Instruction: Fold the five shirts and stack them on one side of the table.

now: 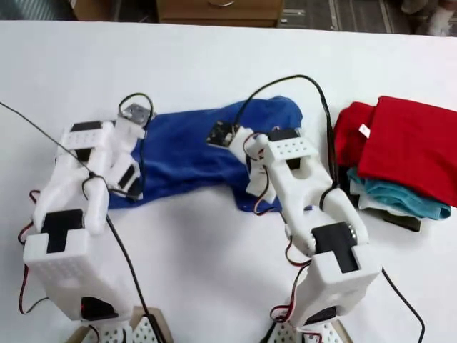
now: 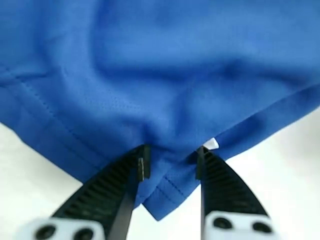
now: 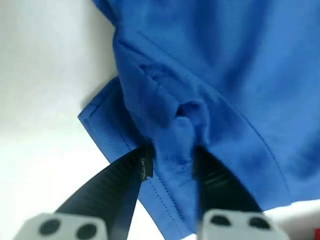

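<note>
Folding the blue shirt [image 1: 193, 153], spread mid-frame, seemed the step in hand: left gripper [image 2: 171, 162] was at its hem end and right gripper [image 3: 172, 162] at its sleeve end. The next move called for lifting both evenly up-frame.

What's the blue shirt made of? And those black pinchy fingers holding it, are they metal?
The blue shirt looks like a thin knit sports fabric, probably synthetic: it has a slight sheen, a fine dotted texture, soft folds and a stitched hem. The left gripper has fingers that look like matte black plastic, not metal: they have ribbed edges and no shine.
</note>
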